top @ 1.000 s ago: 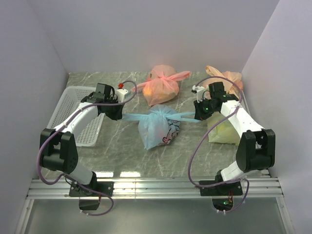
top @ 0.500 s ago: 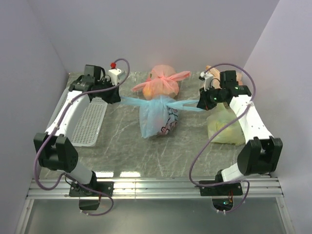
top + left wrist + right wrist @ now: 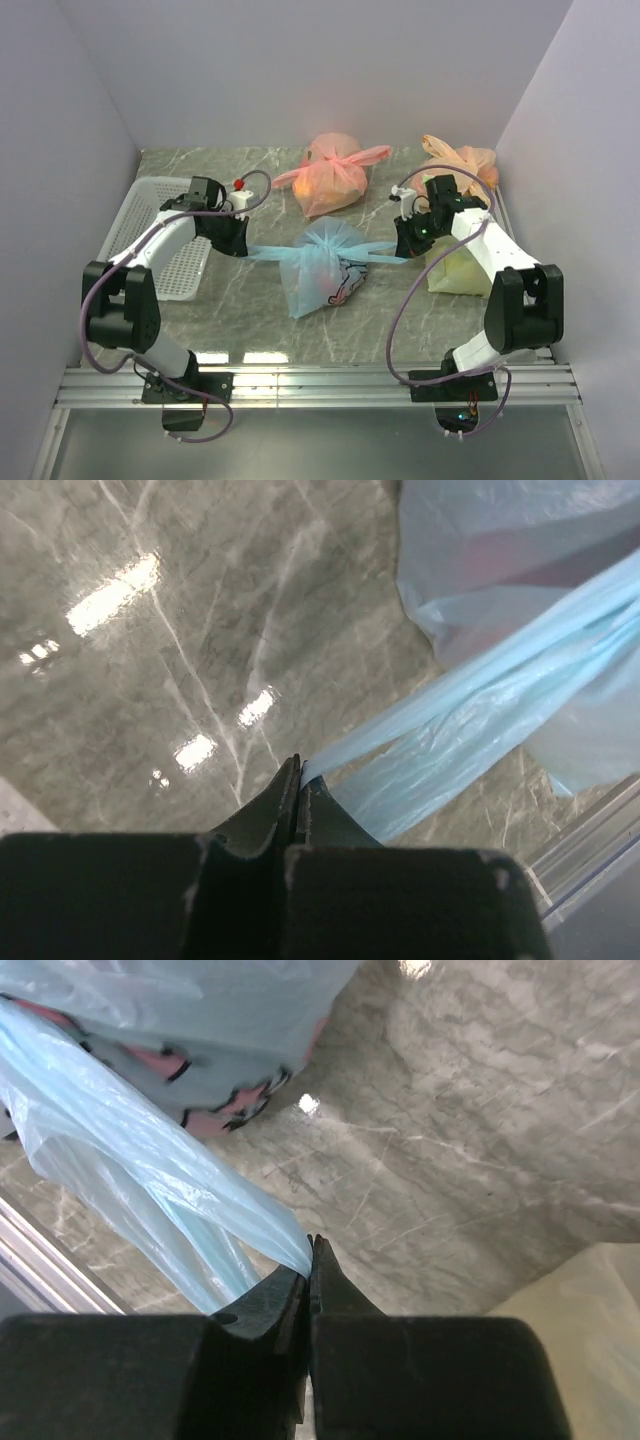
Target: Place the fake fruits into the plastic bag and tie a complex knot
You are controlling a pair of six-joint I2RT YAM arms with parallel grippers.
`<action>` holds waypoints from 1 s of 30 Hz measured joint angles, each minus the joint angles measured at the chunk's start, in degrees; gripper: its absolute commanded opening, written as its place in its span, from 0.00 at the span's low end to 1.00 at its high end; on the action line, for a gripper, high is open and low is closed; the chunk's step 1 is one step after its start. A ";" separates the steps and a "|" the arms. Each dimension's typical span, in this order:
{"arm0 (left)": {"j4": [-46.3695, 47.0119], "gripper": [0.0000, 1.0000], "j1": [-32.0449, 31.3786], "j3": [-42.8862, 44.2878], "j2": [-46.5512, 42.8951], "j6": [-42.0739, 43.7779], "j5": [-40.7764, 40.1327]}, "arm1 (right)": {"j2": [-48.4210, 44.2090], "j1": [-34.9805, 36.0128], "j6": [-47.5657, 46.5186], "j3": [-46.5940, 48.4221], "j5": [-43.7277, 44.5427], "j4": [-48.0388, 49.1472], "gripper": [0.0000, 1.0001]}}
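Plastic bag [image 3: 322, 272] pinched by L hand [image 3: 298, 772], R hand [image 3: 310, 1248]; pink bag [image 3: 330, 182] behind, yellow-green bag [image 3: 455, 272] at right.

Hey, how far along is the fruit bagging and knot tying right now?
Done: the blue bag bulges and its neck is gathered into a knot, so the fruit looks packed. In hand: the left hand and right hand, both shut, each pinch a handle end, pulled out sideways. Left: probably more tightening or another tie, then letting go.
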 measured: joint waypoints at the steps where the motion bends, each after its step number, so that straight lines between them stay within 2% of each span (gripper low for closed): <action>1: 0.17 0.06 0.00 0.00 0.96 -0.39 -0.02 | 0.37 0.17 0.37 0.02 0.24 0.15 0.11; 4: 0.07 0.19 0.13 0.46 1.36 -0.79 -0.04 | 0.28 0.28 1.18 1.18 0.94 -0.02 0.21; 5: 0.04 0.23 0.26 1.01 1.18 -0.92 -0.09 | 0.26 0.24 1.40 2.03 1.27 -0.02 0.26; 6: 0.00 0.26 0.52 1.70 0.92 -1.11 -0.09 | 0.20 0.20 1.64 2.95 1.44 -0.13 0.37; 7: -0.35 0.34 0.76 2.51 0.61 -1.22 -0.04 | 0.07 0.15 1.92 3.89 1.40 -0.33 0.41; 9: -0.81 0.44 1.16 4.15 -0.33 -1.51 0.04 | -0.48 -0.04 2.21 5.60 1.05 -0.63 0.50; 10: -1.40 0.55 1.22 5.09 -0.83 -1.66 0.22 | -0.94 -0.20 2.54 6.60 0.55 -0.96 0.53; 11: -1.73 0.59 1.31 6.16 -1.44 -1.64 0.46 | -1.40 -0.31 2.73 7.43 -0.09 -1.05 0.55; 12: -2.05 0.67 1.29 7.34 -2.10 -1.90 0.85 | -1.99 -0.33 2.95 8.22 -0.85 -1.25 0.59; 13: -2.25 0.79 1.20 8.24 -2.56 -1.79 1.42 | -2.49 -0.35 3.30 8.98 -1.66 -1.51 0.63; 14: -2.45 0.81 1.01 9.11 -3.13 -2.14 2.08 | -2.95 -0.39 3.52 9.66 -2.58 -1.62 0.64; 15: -2.64 0.91 0.81 9.86 -3.69 -2.27 2.78 | -3.28 -0.39 3.63 10.23 -3.28 -1.75 0.66; 16: -2.89 0.93 0.59 10.47 -4.20 -2.54 3.32 | -3.61 -0.39 3.89 10.86 -4.13 -1.99 0.73; 17: -3.08 0.93 0.37 11.26 -4.72 -3.04 4.04 | -3.85 -0.39 4.17 11.54 -4.92 -2.29 0.75; 18: -3.37 0.94 0.22 12.04 -4.96 -3.48 4.61 | -3.91 -0.37 4.20 12.31 -5.88 -2.67 0.85; 19: -3.91 0.99 0.09 13.25 -4.98 -4.02 5.14 | -3.91 -0.39 4.37 13.16 -6.91 -3.15 0.85; 23: -5.11 0.99 -0.09 19.21 -4.50 -6.43 6.23 | -3.91 -0.39 5.38 16.87 -11.15 -4.61 0.86; 24: -5.46 0.99 -0.09 21.68 -4.02 -6.93 6.21 | -3.91 -0.39 6.16 18.05 -12.17 -4.57 0.90; 30: -3.43 0.99 -0.09 33.24 -0.17 -10.99 4.24 | -3.65 0.46 16.09 23.50 -13.57 2.86 0.94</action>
